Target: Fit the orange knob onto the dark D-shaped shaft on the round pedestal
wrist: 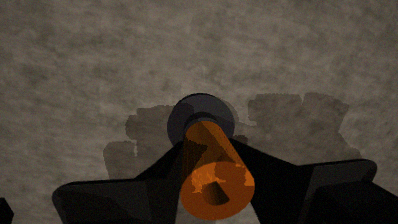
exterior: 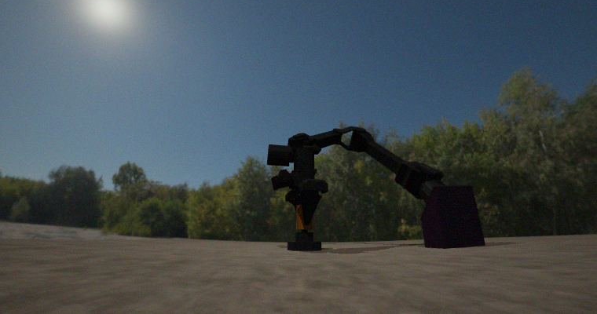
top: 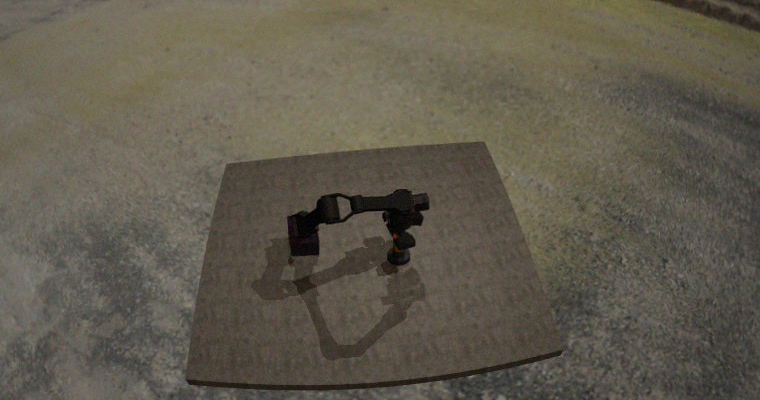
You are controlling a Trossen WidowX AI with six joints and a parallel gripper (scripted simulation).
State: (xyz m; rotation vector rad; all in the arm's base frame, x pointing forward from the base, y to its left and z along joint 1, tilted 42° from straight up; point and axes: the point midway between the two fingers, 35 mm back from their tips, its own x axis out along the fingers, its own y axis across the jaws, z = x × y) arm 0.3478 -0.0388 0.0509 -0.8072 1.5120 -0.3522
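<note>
The orange knob (top: 395,249) (exterior: 298,217) (wrist: 240,192) stands upright over the dark round pedestal (top: 398,259) (exterior: 304,246) (wrist: 200,106). My gripper (top: 397,243) (exterior: 304,220) (wrist: 205,144) points straight down and is shut on the knob, one finger on each side of it. In the exterior view the knob's lower end is very close above the pedestal's narrower upper step; it is too dark to tell whether a thin gap remains. The knob hides the shaft, and the shaft's flat side does not show. The wrist view shows a dark opening in the knob's top face.
The arm's purple base block (top: 304,245) (exterior: 453,217) stands on the same brown table top (top: 457,322). The arm arches high from it to the pedestal. Shadows of the arm and gripper fall on the table around the pedestal.
</note>
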